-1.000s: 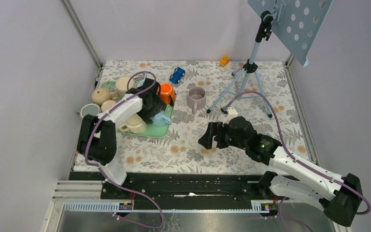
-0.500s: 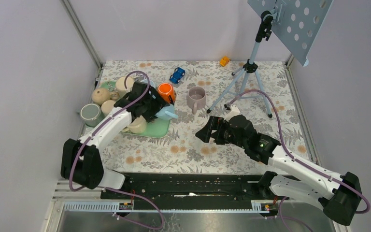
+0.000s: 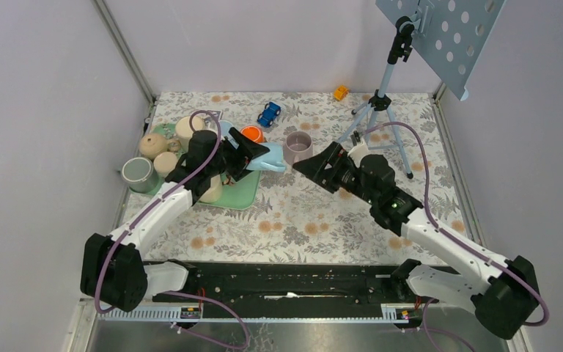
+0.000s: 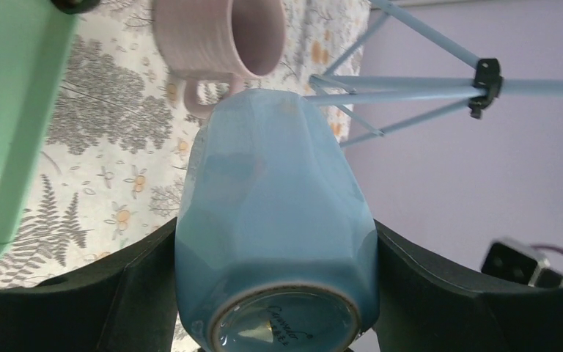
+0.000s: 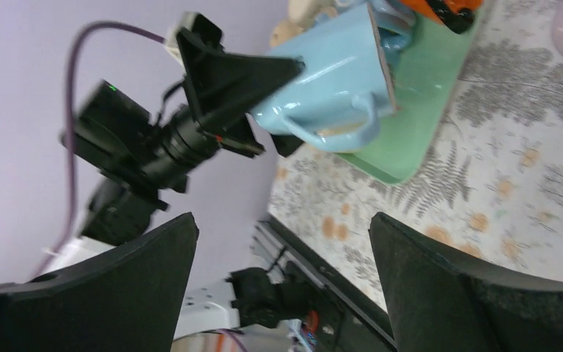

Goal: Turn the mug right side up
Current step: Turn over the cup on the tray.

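Floral tablecloth [image 3: 293, 220] covers my work surface, with a green tray [image 3: 243, 192] at the left. My left gripper [image 3: 253, 155] is clamped on the light blue mug [image 3: 273, 160], holding it in the air by the tray's right edge, on its side, base toward the wrist. 1 mauve mug [image 3: 298, 147] stands upright just beyond. My right gripper [image 3: 322, 165] faces the light blue mug, fingers spread wide, holding nothing

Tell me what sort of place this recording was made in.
Probably a robot test cell rather than a real kitchen: plain grey walls box in a floral-patterned tablecloth, and a pale blue tripod holds up a perforated grey-blue panel.
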Robot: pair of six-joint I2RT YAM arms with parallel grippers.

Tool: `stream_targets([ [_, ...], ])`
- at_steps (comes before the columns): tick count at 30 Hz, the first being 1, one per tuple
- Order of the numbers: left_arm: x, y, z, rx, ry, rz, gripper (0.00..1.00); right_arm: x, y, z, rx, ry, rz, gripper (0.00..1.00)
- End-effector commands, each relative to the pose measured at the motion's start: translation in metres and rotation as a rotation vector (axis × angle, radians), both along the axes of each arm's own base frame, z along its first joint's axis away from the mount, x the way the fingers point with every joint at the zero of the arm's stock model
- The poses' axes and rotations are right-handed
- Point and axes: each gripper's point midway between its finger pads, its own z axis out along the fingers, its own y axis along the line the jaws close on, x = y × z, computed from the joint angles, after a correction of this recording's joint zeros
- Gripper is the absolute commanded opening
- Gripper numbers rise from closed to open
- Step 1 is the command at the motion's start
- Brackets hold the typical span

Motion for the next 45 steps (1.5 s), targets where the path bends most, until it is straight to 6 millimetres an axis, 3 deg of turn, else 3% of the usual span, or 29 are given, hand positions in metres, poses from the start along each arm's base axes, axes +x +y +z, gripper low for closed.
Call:
stream_targets([
  [1,-0.001,-0.017,0.083,-0.182,-0.270,-0.088,0.00,0.007,0.012,0.041,0.247,-0.005,0.113,0.93],
  [11,-0.019,-0.028,0.104,-0.278,-0.349,-0.188,0.00,0.016,0.016,0.026,0.359,0.088,0.166,0.89],
  [15,-0.022,-0.031,0.111,-0.304,-0.369,-0.217,0.00,0.018,0.021,0.021,0.364,0.120,0.183,0.82],
  [20,-0.030,-0.039,0.119,-0.338,-0.408,-0.270,0.00,0.019,0.025,0.027,0.415,0.137,0.206,0.77],
  [32,-0.041,-0.057,0.128,-0.390,-0.476,-0.348,0.00,0.018,0.031,0.045,0.541,0.168,0.259,0.56],
  [41,-0.038,-0.073,0.120,-0.428,-0.463,-0.370,0.00,0.015,0.031,0.051,0.576,0.171,0.284,0.41],
  [45,-0.036,-0.079,0.120,-0.435,-0.462,-0.379,0.00,0.011,0.029,0.050,0.569,0.170,0.281,0.40],
])
